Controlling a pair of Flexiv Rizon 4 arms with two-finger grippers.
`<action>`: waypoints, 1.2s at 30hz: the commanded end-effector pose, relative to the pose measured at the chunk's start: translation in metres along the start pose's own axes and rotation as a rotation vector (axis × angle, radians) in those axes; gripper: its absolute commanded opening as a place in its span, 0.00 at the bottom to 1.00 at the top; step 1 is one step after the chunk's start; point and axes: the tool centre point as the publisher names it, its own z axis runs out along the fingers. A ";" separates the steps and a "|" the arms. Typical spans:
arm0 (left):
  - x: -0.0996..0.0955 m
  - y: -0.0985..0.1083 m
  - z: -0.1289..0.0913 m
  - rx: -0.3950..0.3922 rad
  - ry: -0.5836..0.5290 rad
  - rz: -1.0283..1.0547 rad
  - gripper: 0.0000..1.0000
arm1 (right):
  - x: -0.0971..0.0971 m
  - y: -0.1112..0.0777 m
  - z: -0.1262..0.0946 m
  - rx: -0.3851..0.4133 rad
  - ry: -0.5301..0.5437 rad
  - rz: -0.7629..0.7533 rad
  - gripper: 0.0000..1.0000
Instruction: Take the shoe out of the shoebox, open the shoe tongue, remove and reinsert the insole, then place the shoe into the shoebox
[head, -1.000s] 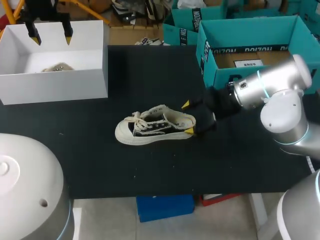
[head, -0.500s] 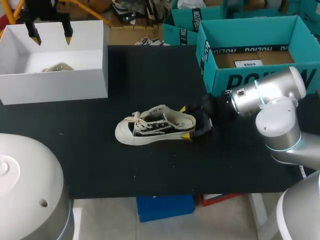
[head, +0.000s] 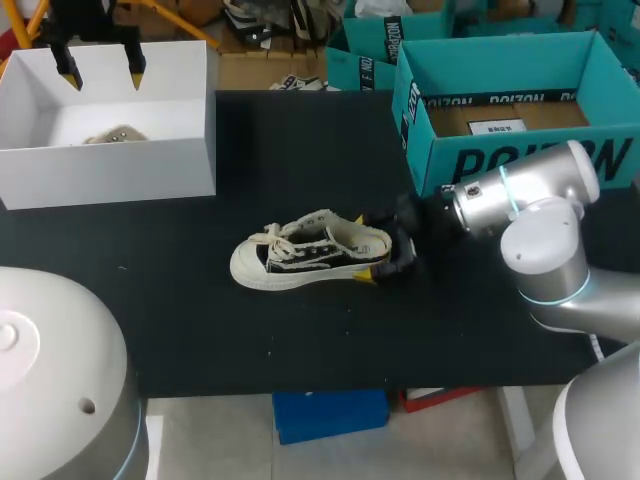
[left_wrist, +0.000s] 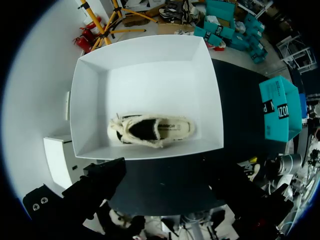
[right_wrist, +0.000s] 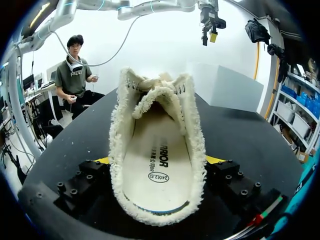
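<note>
Both open-fingered, right gripper (head: 363, 246) level, astride shoe (head: 300, 255) heel, left gripper (head: 101, 70) pointing down above white box (head: 110, 170)

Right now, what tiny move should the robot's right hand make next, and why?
Probably close the right hand on the heel: its open fingers sit on either side of the shoe, whose insole is inside and needs removing.
</note>
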 end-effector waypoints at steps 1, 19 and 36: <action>0.000 0.000 -0.001 -0.002 -0.001 -0.001 1.00 | 0.000 -0.003 0.005 -0.007 -0.002 0.003 1.00; 0.002 0.004 -0.003 -0.001 -0.031 -0.012 1.00 | 0.000 -0.006 0.007 -0.002 0.000 0.017 0.00; 0.088 0.062 -0.013 -0.034 -0.214 -0.083 1.00 | 0.000 -0.006 0.007 -0.002 0.000 0.017 0.00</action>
